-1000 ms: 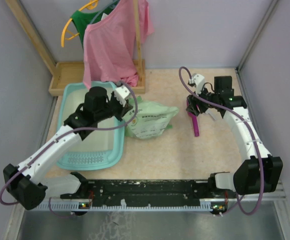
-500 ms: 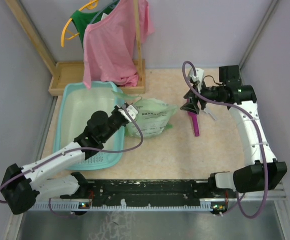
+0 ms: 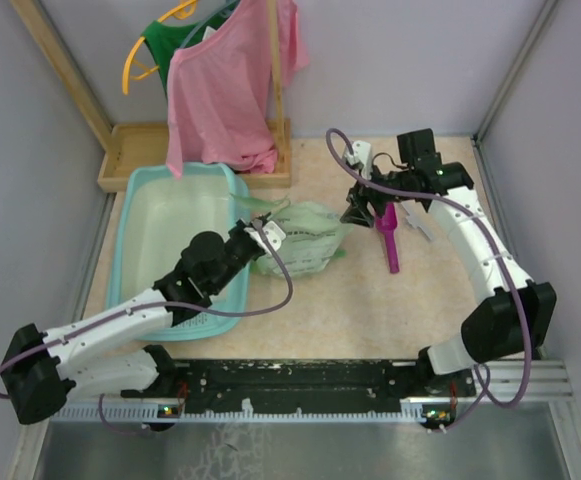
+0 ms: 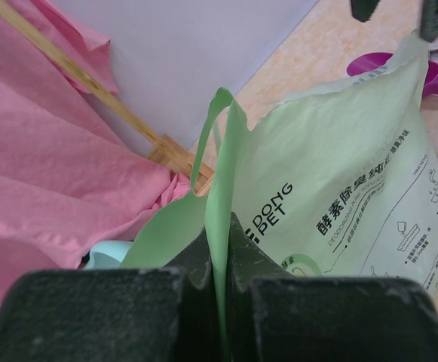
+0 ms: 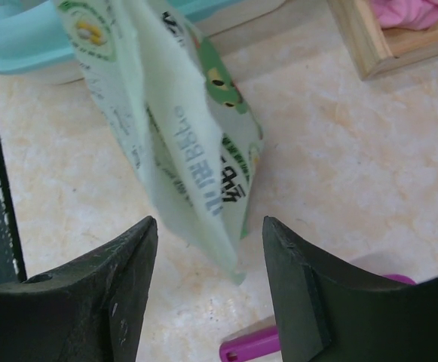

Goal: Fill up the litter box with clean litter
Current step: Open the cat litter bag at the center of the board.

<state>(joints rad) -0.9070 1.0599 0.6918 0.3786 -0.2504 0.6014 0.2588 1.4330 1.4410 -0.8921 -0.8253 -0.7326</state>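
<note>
Readying the bag (image 3: 305, 240) beside the litter box (image 3: 125, 245) for pouring, the left gripper (image 4: 220, 302) clenches its jaws on the top edge, while the right gripper (image 5: 209, 245), jaws released and framing the far corner, should pinch next.

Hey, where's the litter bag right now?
In the top view the pale green bag lies mid-table, just right of the litter box and left of the magenta scoop; the left end effector is shut on its top edge.

- Top: high at the near edge, looking down over the table (image 3: 370, 300).
- Left wrist: close against the bag (image 4: 339, 188), facing back.
- Right wrist: near, looking down on the same bag.
</note>
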